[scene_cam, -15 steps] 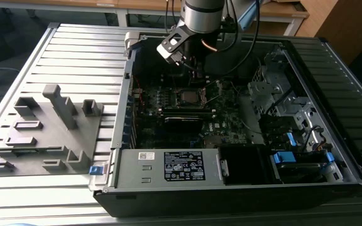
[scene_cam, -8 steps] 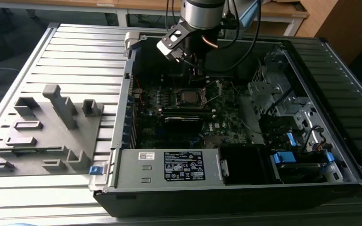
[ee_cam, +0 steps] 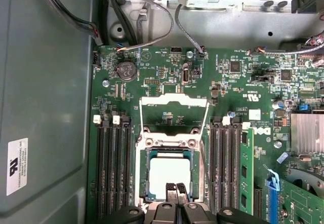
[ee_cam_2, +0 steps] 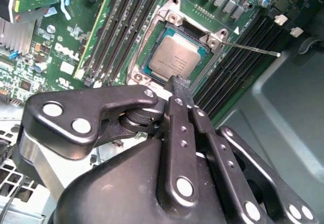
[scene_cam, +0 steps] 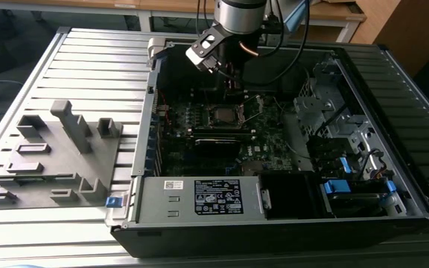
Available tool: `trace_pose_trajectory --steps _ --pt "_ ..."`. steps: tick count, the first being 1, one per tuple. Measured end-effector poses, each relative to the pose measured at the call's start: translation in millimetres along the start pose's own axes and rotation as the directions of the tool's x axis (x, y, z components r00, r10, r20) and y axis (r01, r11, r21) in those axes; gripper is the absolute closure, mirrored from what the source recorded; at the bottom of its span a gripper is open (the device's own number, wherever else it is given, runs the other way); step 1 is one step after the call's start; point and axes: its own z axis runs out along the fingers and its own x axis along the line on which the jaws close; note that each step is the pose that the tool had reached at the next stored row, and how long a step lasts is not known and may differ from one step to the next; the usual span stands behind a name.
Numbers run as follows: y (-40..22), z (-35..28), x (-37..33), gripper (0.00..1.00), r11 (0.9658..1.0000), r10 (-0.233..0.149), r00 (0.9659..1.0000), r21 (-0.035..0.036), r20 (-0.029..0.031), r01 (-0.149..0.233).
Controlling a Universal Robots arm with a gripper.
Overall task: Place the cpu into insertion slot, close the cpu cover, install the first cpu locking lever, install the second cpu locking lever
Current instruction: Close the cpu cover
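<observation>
The cpu (ee_cam: 169, 176) lies flat in the insertion slot (ee_cam: 144, 183), its dull metal top facing up; it also shows in the second wrist view (ee_cam_2: 174, 62). The cpu cover (ee_cam: 174, 102), a thin silver frame, is swung open and back from the socket. One thin locking lever (ee_cam_2: 253, 49) sticks out free beside the socket. My gripper (ee_cam: 176, 191) hovers just over the chip's near edge with its black fingertips (ee_cam_2: 178, 82) pressed together and nothing between them. In the exterior view the gripper (scene_cam: 228, 78) hangs inside the open computer case above the socket (scene_cam: 225, 114).
Long black memory slots (ee_cam: 114, 168) flank the socket on both sides. A labelled power supply box (scene_cam: 218, 195) fills the case's near side, and drive bays (scene_cam: 334, 128) sit toward the exterior view's right. Cables (ee_cam: 152, 31) run behind the board. A grey fixture tray (scene_cam: 51, 151) lies outside the case.
</observation>
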Motion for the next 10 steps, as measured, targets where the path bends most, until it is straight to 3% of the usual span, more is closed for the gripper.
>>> trace_pose_trajectory --steps 10 --pt "0.0 -1.7 -0.1 0.89 1.0000 0.000 1.0000 0.0002 0.0003 0.000"
